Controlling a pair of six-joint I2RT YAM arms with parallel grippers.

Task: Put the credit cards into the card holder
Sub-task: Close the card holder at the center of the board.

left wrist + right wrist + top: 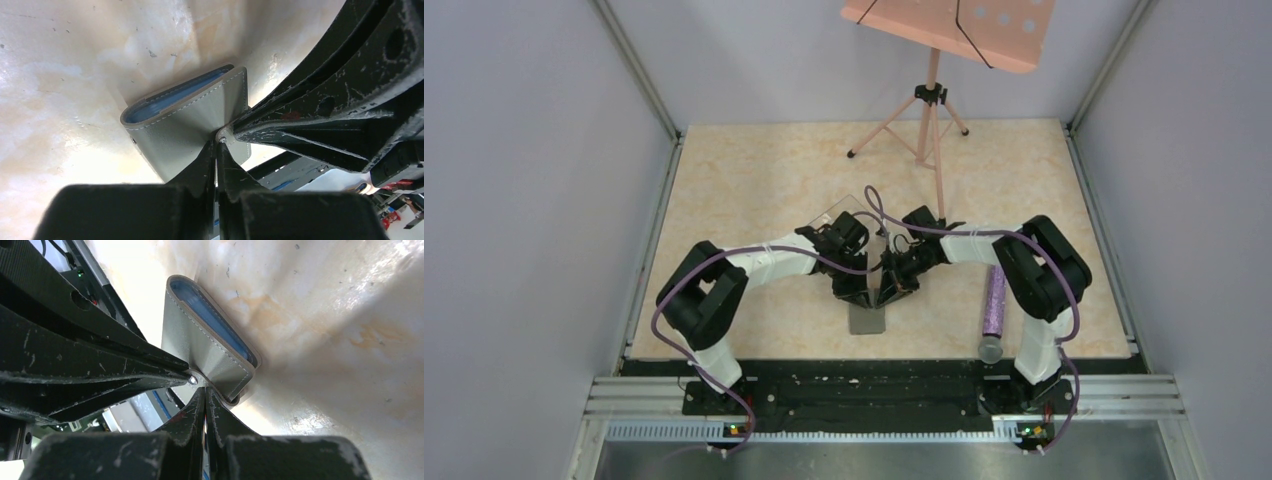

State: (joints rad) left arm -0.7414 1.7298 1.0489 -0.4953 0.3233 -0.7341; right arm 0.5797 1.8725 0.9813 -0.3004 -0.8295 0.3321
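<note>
Flap control matters: with left gripper [216, 145] and right gripper [205, 390] pinched shut on the lifted cover of the card holder [185, 125] on the table [744, 180], blue credit card [170, 99] inside, lower it evenly without tugging.

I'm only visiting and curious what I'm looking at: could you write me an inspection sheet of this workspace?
Surface: beige marbled tabletop, scuffed in the close views.
Job's things: grey card holder, folded, on the tabletop between the arms; a blue edge inside, likely a card; no loose cards seen.
Clutter: clear plastic box; glittery purple tube.
Grippers: left gripper and right gripper both drawn almost together, tips against the card holder; a pinch cannot be told.
Cables: purple cables along both arms.
Surroundings: pink music stand at the far edge; grey walls.
</note>
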